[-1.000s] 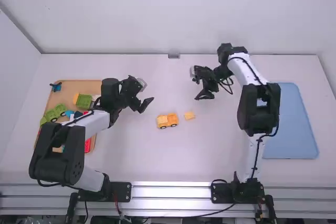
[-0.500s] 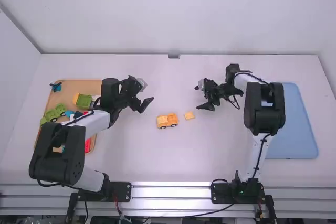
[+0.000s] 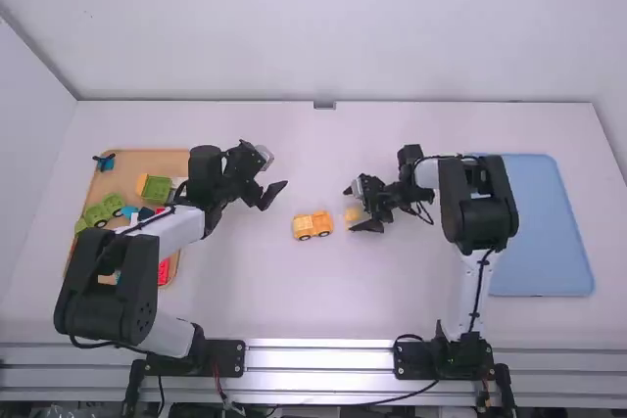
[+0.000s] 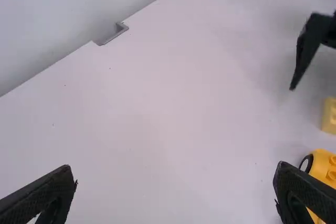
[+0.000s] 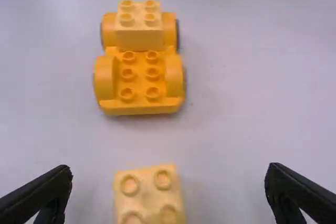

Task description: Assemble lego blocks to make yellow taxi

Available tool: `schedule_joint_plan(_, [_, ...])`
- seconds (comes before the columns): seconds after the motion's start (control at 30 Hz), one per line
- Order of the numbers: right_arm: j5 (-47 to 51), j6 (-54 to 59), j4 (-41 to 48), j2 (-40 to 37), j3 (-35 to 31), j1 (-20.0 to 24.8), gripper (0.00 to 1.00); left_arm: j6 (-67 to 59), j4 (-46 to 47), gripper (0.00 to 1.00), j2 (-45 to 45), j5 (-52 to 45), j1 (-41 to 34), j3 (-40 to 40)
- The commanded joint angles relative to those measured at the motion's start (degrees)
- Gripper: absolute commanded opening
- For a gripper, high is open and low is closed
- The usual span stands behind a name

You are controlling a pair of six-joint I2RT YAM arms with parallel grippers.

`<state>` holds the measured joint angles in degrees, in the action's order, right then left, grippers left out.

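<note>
Pale-yellow studded plastic block (image 5: pixel 149 198) lies right-arm side of orange wheeled plastic base (image 5: pixel 140 108) | right gripper (image 5: pixel 169 171) is nearer, fingers spread wide, empty | left gripper (image 4: pixel 175 171) gapes, empty

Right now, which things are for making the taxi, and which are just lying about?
For the taxi:
yellow wheeled base
yellow block on it
loose yellow block

Probably just lying about:
green wheeled piece
red piece
blue tray

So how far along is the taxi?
Done: one yellow block sits on the wheeled base. In hand: nothing gripped; the right gripper is open over the loose yellow block. Remaining: picking that block up and, probably, pressing it onto the base, whose other studs are bare.
</note>
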<state>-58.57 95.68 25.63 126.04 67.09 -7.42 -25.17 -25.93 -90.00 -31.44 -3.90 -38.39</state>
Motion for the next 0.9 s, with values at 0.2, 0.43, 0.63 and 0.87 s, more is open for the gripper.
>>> schedule_joint_plan(0.2, [0.3, -5.9, -8.0, 0.3, -4.6, 1.5, 0.86, 5.7, 0.0, 0.99, -0.2, -1.1, -0.3, 0.2])
schedule_joint_plan(0.43, [0.3, -5.8, -7.4, 0.3, -4.5, 3.1, 0.8, 4.7, 1.0, 0.99, -0.2, -3.6, 0.0, 0.2])
schedule_joint_plan(0.63, [2.0, -5.8, -6.9, 0.3, -4.5, 2.8, 0.74, -11.8, 6.4, 0.99, -0.2, -17.1, 0.0, 0.2])
schedule_joint_plan(0.87, [3.5, -5.9, -6.8, 0.3, -4.5, 1.4, 0.56, -14.8, 10.1, 0.99, -0.2, -22.1, 0.0, 0.2])
